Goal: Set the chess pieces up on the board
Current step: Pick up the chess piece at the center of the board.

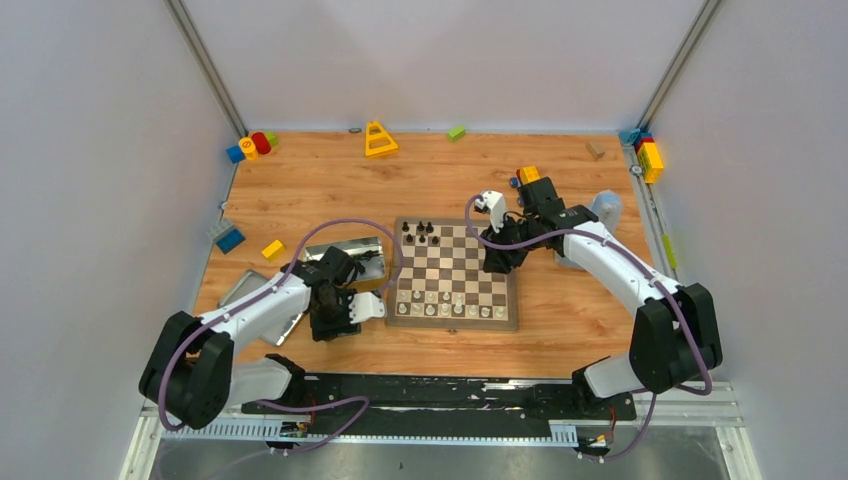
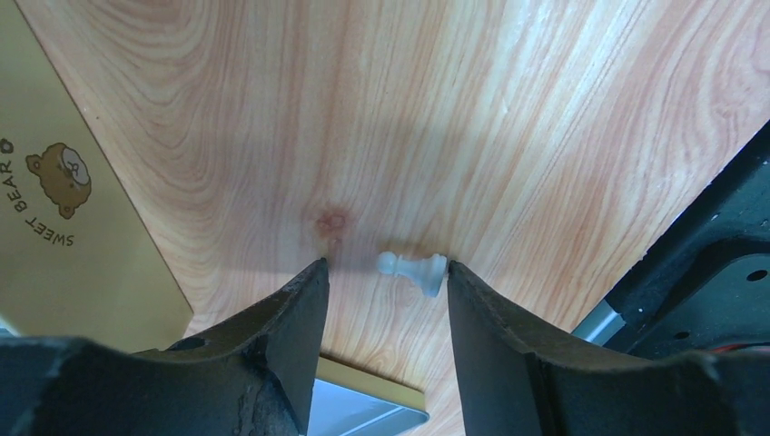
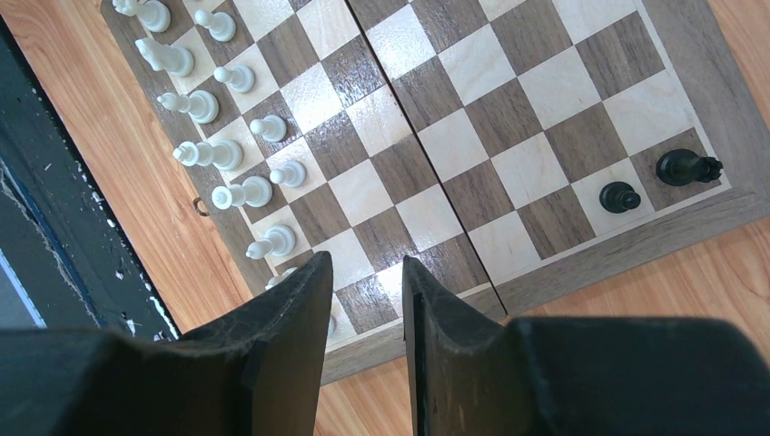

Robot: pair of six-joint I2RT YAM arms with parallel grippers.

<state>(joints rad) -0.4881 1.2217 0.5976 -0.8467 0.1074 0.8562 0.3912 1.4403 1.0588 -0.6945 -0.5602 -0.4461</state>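
Observation:
The board lies mid-table. White chess pieces fill its nearest row and part of the second; a few black pieces stand at its far left corner. My left gripper is open, low over the bare table left of the board. In the left wrist view a white pawn lies on its side between the open fingers, close to the right finger. My right gripper is open and empty above the board's right edge. The right wrist view shows the board, white pieces and two black pieces.
A silver tin and its flat lid sit left of the board; a "SWEET BEAR" printed surface lies beside the left gripper. Toy blocks are scattered along the back and left. A grey cup stands at right.

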